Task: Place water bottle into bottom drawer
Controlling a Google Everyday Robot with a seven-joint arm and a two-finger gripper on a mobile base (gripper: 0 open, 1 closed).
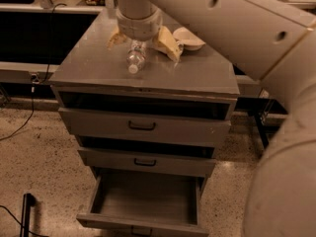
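Observation:
The water bottle point(135, 58) lies on its side on the grey cabinet top point(197, 73), its white cap pointing toward the front edge. My gripper point(139, 41) hangs straight above the bottle's far end. It is open, with one pale finger point(114, 37) to the left of the bottle and the other to the right. The wrist hides the bottle's base. The bottom drawer point(145, 196) is pulled out at the foot of the cabinet, and its grey inside shows nothing in it.
A pale rounded object point(191, 37) sits on the cabinet top just right of the gripper. The two upper drawers point(143, 126) with dark handles stand slightly ajar. My large arm point(276, 58) fills the right side. A black cable and post point(27, 206) are on the floor at left.

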